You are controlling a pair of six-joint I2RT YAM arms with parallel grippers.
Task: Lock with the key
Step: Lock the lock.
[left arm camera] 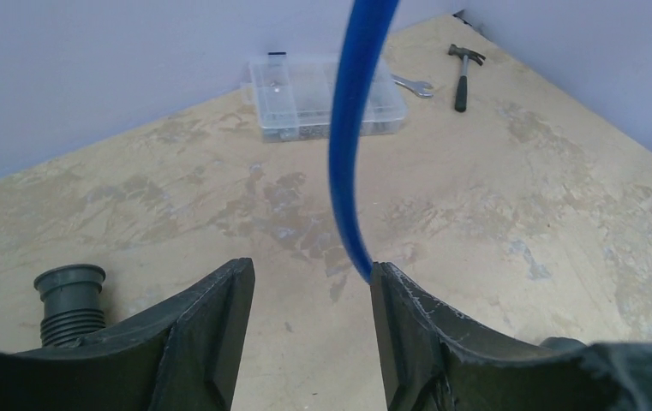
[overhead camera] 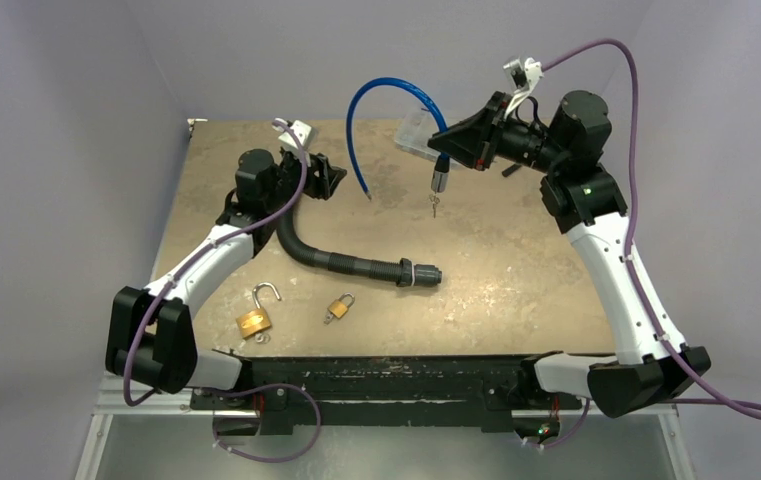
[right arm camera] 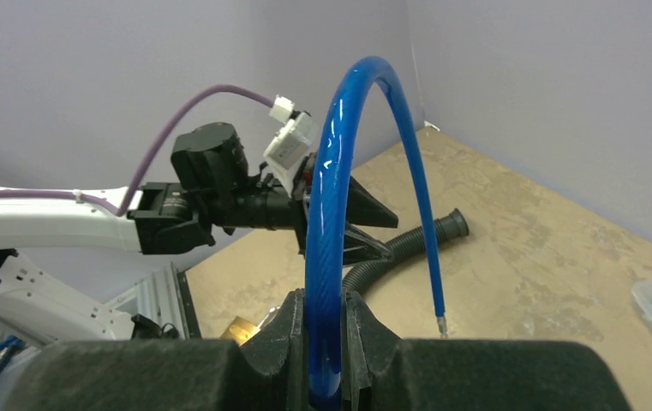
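Key (overhead camera: 434,207) dangles in the top view only; right jaws clamp blue cable (right arm camera: 323,257), left jaws apart

No legible text, label, brand or number on anything in view.

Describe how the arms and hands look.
The left arm and right arm have white links, black joints and a purple cable each. The left hand and right hand are black, with wedge-shaped fingers. A red light shows on the right arm.
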